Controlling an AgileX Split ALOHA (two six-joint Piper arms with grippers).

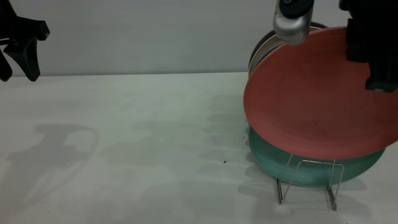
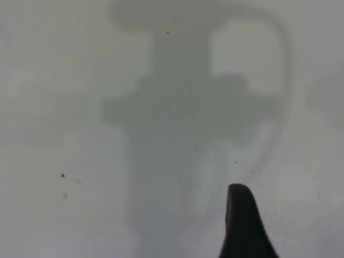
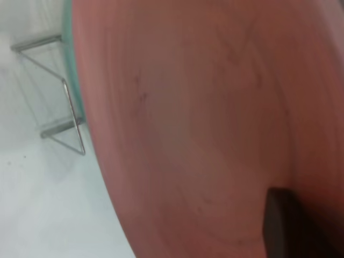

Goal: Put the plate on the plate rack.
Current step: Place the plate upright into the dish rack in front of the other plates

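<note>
The salmon-pink plate (image 1: pixel 311 99) hangs tilted in the air at the right, its lower edge overlapping a teal-green plate (image 1: pixel 270 158) that stands in the wire plate rack (image 1: pixel 321 162). My right gripper (image 1: pixel 379 85) is shut on the pink plate's upper right rim. In the right wrist view the plate (image 3: pixel 204 107) fills the picture, with one dark finger (image 3: pixel 285 226) on its face and the rack (image 3: pixel 70 107) beside it. My left gripper (image 1: pixel 17 73) is parked open and empty at the far upper left, above the table.
More plates (image 1: pixel 264 46), cream and dark, stand upright behind the pink one. A silver part of the right arm (image 1: pixel 292 25) hangs above them. The white table (image 1: pixel 140 140) stretches to the left of the rack.
</note>
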